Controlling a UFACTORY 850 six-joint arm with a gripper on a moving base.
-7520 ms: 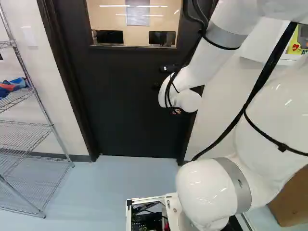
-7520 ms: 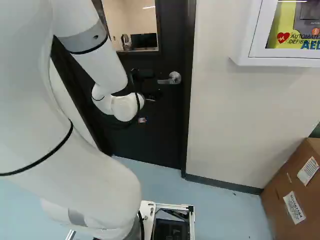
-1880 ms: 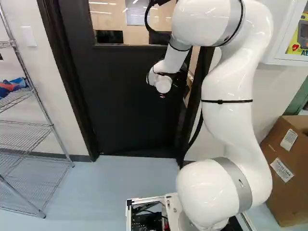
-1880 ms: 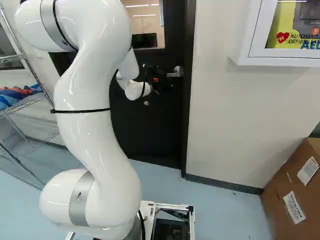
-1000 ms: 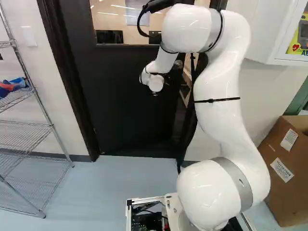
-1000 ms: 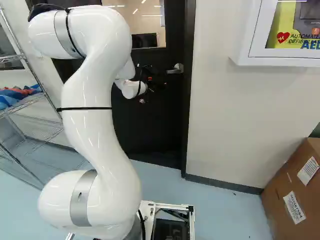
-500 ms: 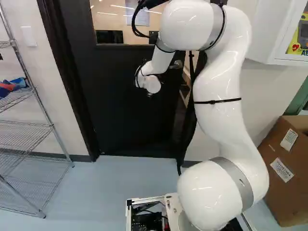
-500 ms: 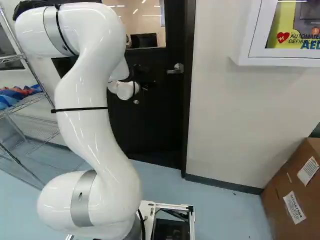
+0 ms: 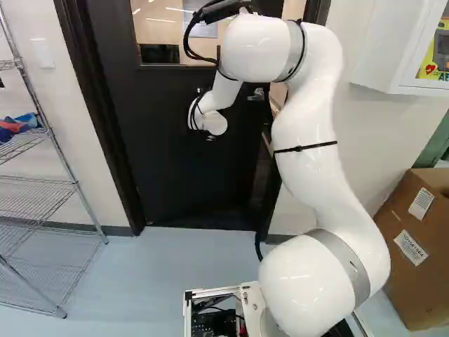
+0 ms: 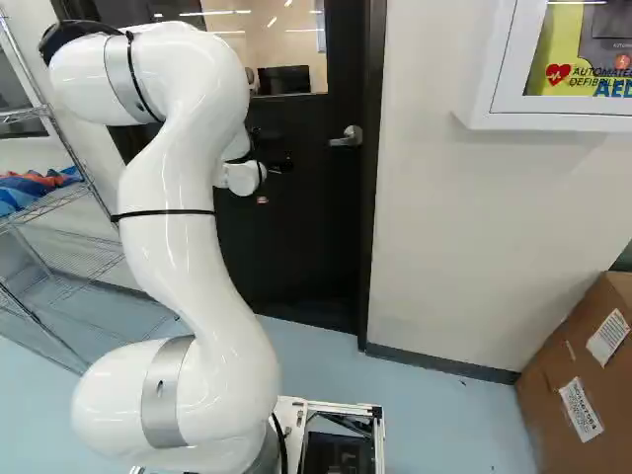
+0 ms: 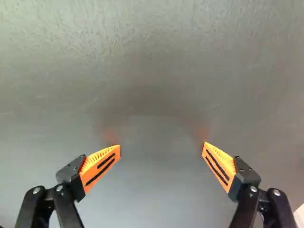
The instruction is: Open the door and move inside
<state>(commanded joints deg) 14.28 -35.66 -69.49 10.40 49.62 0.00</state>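
Just ahead — door (image 9: pixel 158 168) ajar, shelf (image 9: pixel 34 193) beside

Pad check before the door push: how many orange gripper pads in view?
2, both in the wrist view: one pad and the other pad, facing across the open gripper. The faint orange smears ahead look like reflections, not pads.

Showing black on the door (image 9: pixel 189 175), centre of the left base view; gleaming white with grey and black bands on the arm (image 9: pixel 305 182) to its right; spreading pale blue across the floor (image 9: pixel 175 274), bottom left; browning the carton (image 10: pixel 553 395), lower right of the right base view; striping black over orange on the pads (image 11: pixel 218 164).
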